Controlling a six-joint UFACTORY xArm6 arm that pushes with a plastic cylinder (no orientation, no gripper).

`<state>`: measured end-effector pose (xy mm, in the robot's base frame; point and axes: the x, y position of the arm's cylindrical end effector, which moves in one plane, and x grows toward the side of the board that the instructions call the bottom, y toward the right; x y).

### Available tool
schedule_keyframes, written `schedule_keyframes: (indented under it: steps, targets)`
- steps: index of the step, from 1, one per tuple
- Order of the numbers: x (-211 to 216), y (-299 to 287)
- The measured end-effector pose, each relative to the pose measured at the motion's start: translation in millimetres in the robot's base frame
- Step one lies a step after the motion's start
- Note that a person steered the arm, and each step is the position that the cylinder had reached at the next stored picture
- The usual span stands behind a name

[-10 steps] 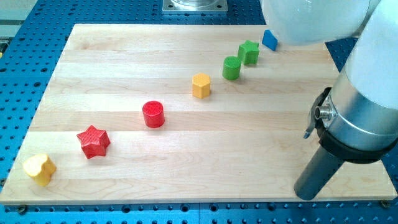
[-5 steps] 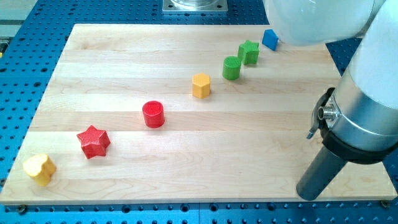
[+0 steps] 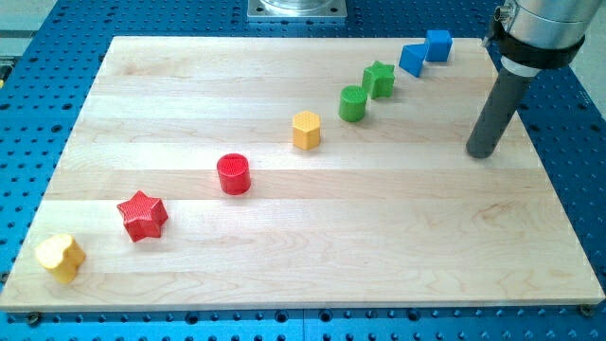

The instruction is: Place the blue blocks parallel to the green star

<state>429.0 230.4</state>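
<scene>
**Blue blocks lie up-left of my tip**

On the board (image 3: pixel 284 246), my tip (image 3: pixel 482 154) is a bare rod with no claw to open or close. The green star (image 3: pixel 380 79) sits upper right; two blue blocks (image 3: pixel 411 60) (image 3: pixel 437 44) touch beyond it.

Eight blocks: two blue blocks (image 3: pixel 411 60) (image 3: pixel 437 44), two green (image 3: pixel 380 79) (image 3: pixel 353 103), two red (image 3: pixel 233 174) (image 3: pixel 142 215), two yellow (image 3: pixel 306 130) (image 3: pixel 61 257).

Eight blocks are lying in a diagonal line across the counter (image 3: pixel 284 246), running from the frame's lower left to its upper right. My tip (image 3: pixel 481 154) is moving at right, below the line's upper end.
</scene>
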Motion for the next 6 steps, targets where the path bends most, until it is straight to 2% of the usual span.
schedule_keyframes:
  steps: [4, 5, 6]
  targets:
    - [4.0, -3.6]
    - [-61.0, 54.8]
    - [-144.5, 101.4]
